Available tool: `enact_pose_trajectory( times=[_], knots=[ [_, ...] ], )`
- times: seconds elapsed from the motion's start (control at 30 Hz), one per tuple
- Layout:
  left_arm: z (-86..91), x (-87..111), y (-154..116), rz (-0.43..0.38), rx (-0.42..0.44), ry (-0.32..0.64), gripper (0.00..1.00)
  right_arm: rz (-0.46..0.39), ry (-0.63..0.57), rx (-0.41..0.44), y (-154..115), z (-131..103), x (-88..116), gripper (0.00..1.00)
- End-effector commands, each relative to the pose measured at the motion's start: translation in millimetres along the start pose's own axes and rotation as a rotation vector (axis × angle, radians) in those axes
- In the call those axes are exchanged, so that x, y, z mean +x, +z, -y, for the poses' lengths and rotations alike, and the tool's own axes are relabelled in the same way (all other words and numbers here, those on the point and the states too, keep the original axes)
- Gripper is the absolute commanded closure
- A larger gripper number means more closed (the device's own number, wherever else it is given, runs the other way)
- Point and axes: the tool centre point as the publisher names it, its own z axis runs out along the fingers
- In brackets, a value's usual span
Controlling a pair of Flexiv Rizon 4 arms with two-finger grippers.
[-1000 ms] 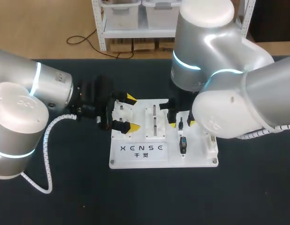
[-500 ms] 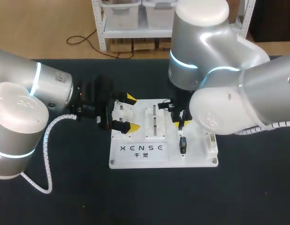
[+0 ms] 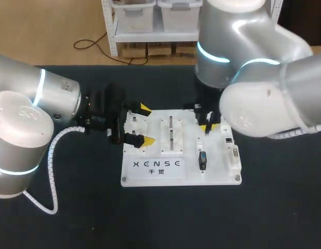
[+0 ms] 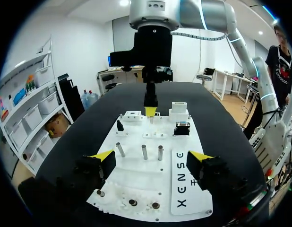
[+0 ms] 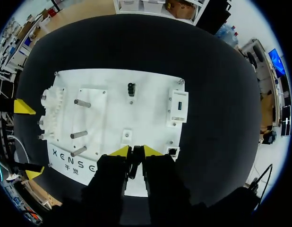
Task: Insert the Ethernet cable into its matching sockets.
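Note:
The white socket board [image 3: 150, 174] lies in the middle of the table. My right gripper [image 3: 205, 126] hangs just above the board's back right part, shut on a small black Ethernet plug [image 5: 135, 160] that shows between its yellow tips. In the right wrist view a small white holder block [image 5: 126, 136] sits just ahead of the right gripper [image 5: 135, 151]. A black connector [image 3: 202, 160] stands on the board in front of it. My left gripper [image 3: 146, 124] is open, its tips astride the raised block at the board's left end. The left wrist view shows the left gripper [image 4: 152, 160] wide apart over the board.
Three metal pegs [image 3: 171, 135] stand upright mid-board. A white socket block [image 5: 178, 106] and a small dark socket [image 5: 173, 152] sit at the board's right end. Another small black upright part [image 5: 131, 88] stands further back. Dark table surrounds the board.
My right gripper's fingers closed on the black plug, then rose and shifted slightly back and right with it. The left arm and the board kept still.

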Motion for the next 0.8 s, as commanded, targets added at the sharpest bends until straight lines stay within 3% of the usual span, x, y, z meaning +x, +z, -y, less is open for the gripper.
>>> enact_pose_trajectory(
  times=[0.03, 0.3, 0.8],
  knots=[
    [-0.6, 0.4, 0.8, -0.001, 0.001, 0.001, 0.0, 0.013, 0.013, -0.001, -10.2, 16.7, 9.2, 1.0],
    [-0.6, 0.4, 0.8, -0.001, 0.001, 0.001, 0.0, -0.005, 0.032, 0.002, -9.3, 35.6, 17.4, 1.0],
    [-0.6, 0.4, 0.8, -0.001, 0.001, 0.001, 0.0, -0.03, 0.042, -0.007, 5.3, 49.5, 18.5, 1.0]
  ],
)
